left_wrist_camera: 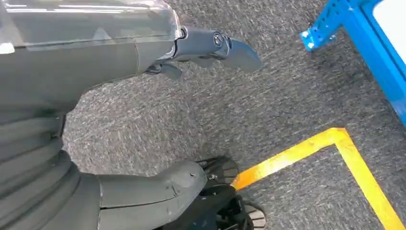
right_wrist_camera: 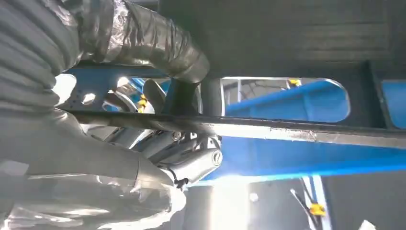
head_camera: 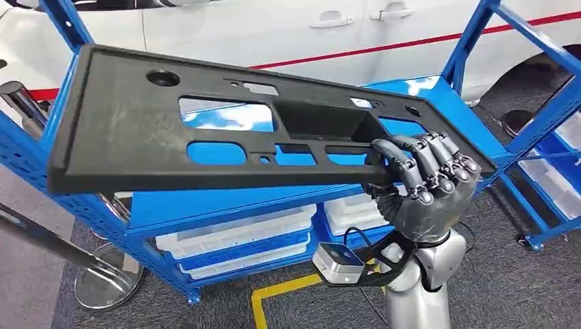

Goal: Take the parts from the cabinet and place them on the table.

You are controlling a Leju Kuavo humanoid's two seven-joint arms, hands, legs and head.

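Note:
A long black plastic panel with several cut-outs hangs tilted above the top shelf of the blue cabinet. My right hand grips the panel's near edge toward its right end, fingers curled over the top. In the right wrist view the panel's edge runs across between the thumb and the fingers of my right hand. My left hand hangs low over grey carpet with fingers extended and nothing in it.
White bins sit on the cabinet's lower shelves. A second blue rack stands to the right, a white car behind. A chrome stanchion base is at the left. Yellow tape marks the carpet.

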